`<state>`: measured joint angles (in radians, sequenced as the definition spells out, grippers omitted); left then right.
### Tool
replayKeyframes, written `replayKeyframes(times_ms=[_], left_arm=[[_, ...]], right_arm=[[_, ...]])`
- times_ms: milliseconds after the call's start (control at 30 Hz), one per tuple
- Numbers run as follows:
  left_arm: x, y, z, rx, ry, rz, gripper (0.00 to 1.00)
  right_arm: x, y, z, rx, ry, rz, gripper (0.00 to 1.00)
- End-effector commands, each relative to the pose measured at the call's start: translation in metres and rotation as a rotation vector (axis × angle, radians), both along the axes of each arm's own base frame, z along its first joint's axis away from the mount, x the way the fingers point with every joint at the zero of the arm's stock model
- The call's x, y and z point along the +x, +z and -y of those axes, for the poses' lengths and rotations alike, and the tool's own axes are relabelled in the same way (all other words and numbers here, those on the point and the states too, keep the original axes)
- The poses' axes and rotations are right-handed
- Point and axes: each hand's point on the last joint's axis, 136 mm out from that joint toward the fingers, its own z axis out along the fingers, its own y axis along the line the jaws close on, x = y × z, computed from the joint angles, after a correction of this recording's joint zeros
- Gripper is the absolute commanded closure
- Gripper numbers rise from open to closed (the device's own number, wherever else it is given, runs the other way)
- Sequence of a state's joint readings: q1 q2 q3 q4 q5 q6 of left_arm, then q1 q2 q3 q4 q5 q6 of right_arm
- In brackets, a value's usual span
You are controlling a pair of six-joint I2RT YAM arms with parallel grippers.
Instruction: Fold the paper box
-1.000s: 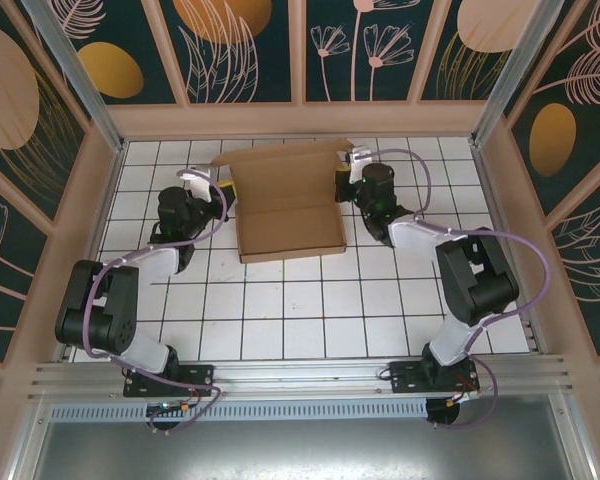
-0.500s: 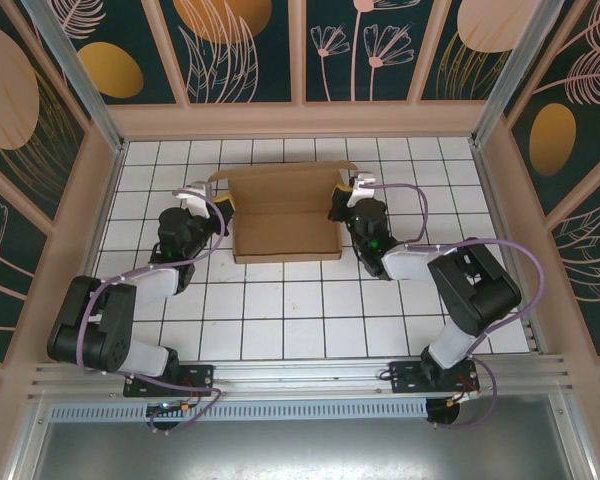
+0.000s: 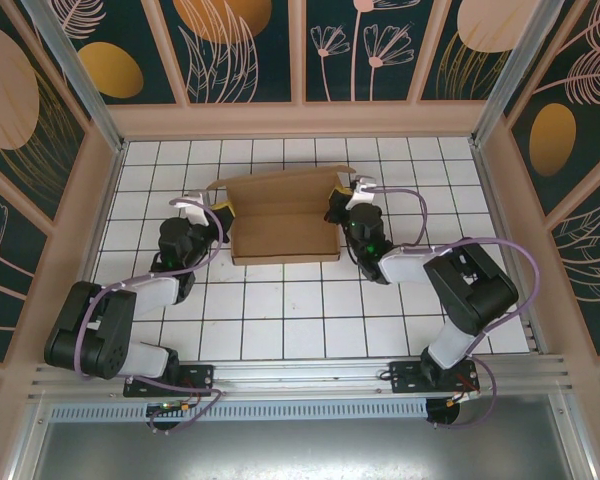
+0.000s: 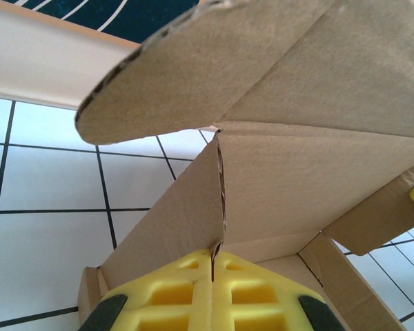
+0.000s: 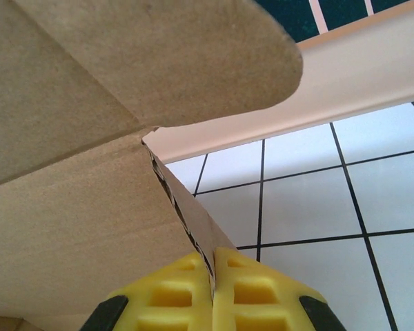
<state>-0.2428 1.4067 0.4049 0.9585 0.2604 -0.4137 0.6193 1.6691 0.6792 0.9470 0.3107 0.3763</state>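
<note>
Paper box (image 3: pixel 280 205) has squared up and slid slightly nearer, lid tipped further over the tray; it sits on the far half of the tiled table (image 3: pixel 280 320). Left gripper (image 3: pixel 223 209) is clamped on its left side wall and right gripper (image 3: pixel 336 205) on the right wall.

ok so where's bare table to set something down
Widest free patch: the near tiles of the table between the paper box and the arm bases. Thin strip behind the box along the back wall. Crowded at both box ends, where the left fingers and right fingers pinch.
</note>
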Motion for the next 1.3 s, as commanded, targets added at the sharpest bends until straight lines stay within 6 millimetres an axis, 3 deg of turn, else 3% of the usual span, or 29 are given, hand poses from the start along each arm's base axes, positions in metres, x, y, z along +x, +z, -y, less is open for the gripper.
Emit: replayKeyframes(times_ms=[0, 167, 333, 567, 800, 1033, 1267], left_arm=[[-0.020, -0.045, 0.007, 0.004, -0.039, -0.166, 0.98], [-0.021, -0.041, 0.008, -0.003, -0.038, -0.162, 0.98], [-0.024, -0.038, 0.006, -0.007, -0.033, -0.164, 0.98], [-0.031, -0.044, 0.004, -0.031, -0.024, -0.177, 0.97], [-0.050, -0.062, 0.008, -0.028, -0.006, -0.222, 0.96], [-0.062, -0.080, -0.016, -0.009, 0.112, -0.257, 0.96], [-0.061, -0.089, -0.020, 0.004, 0.136, -0.281, 0.97]], right_arm=[[-0.017, -0.047, -0.015, -0.004, 0.063, -0.147, 1.00], [-0.013, -0.048, -0.024, 0.016, 0.027, -0.165, 1.00], [-0.010, -0.051, -0.017, 0.021, -0.134, -0.180, 1.00], [-0.034, -0.052, -0.004, 0.005, -0.067, -0.040, 1.00], [-0.060, -0.075, 0.002, -0.005, 0.012, -0.044, 1.00], [-0.072, -0.099, 0.015, -0.039, 0.003, -0.084, 1.00], [-0.083, -0.110, 0.018, -0.047, 0.036, -0.102, 1.00]])
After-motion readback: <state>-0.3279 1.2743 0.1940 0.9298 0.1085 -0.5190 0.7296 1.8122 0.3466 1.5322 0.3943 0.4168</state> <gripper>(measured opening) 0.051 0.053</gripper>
